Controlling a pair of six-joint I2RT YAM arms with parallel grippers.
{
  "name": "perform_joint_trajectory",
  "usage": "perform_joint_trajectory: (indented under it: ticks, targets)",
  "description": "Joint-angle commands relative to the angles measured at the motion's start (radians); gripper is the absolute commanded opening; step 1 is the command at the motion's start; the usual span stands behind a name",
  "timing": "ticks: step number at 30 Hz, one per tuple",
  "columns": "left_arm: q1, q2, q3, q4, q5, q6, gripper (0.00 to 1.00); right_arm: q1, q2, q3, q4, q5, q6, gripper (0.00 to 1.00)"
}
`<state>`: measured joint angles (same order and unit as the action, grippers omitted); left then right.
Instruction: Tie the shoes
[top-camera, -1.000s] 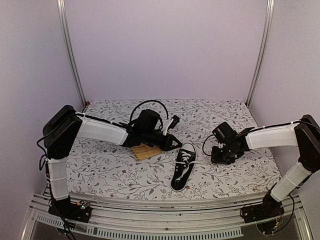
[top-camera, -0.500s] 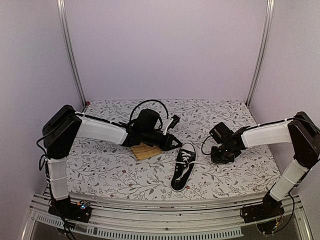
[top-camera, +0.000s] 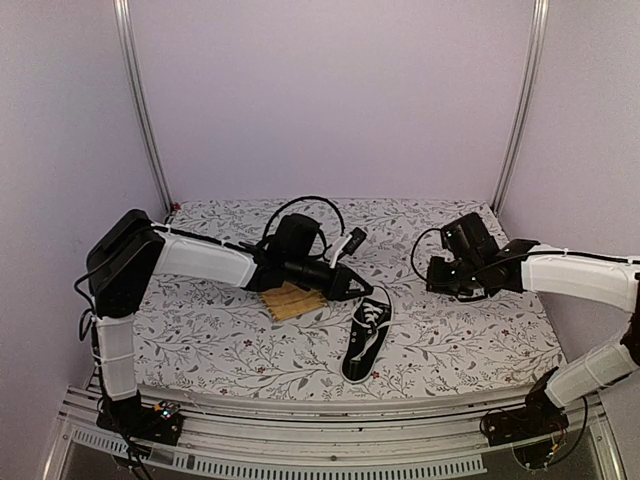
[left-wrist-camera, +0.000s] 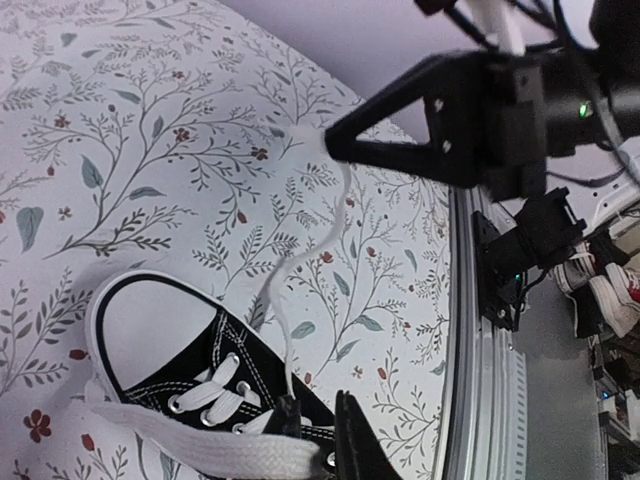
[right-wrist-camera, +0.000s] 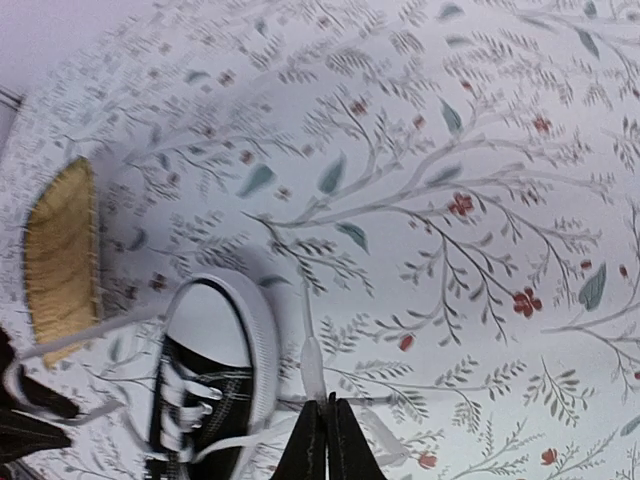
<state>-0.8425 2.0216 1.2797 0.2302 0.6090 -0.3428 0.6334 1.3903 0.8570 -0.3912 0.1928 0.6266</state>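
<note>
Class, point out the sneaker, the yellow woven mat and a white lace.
sneaker (top-camera: 366, 338): top external view, on its laced upper.
yellow woven mat (top-camera: 291, 300): top external view, on its exposed middle.
lace (left-wrist-camera: 210, 455): left wrist view, on the flat strand below the eyelets.

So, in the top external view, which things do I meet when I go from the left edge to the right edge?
Left arm's black upper joint → yellow mat → shoe → right gripper → right arm's white forearm. The left gripper is left out, because it overlaps the shoe.
</note>
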Motion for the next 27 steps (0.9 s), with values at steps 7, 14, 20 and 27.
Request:
perform_joint_trajectory:
  ticks: [7,14,20,27]
  targets:
    - [0.013,0.092,0.077,0.066,0.14,0.024,0.18,-0.003,-0.07,0.125,0.333,-0.227,-0.146,0.02]
    - [0.016,0.126,0.104,0.08,0.133,0.023,0.22,-0.002,-0.044,0.186,0.403,-0.314,-0.148,0.02]
    - [0.029,0.138,0.106,0.093,0.074,-0.001,0.23,-0.001,-0.049,0.207,0.401,-0.349,-0.137,0.02]
    - [0.033,0.15,0.11,0.126,0.085,-0.016,0.26,-0.002,-0.06,0.209,0.399,-0.374,-0.133,0.02]
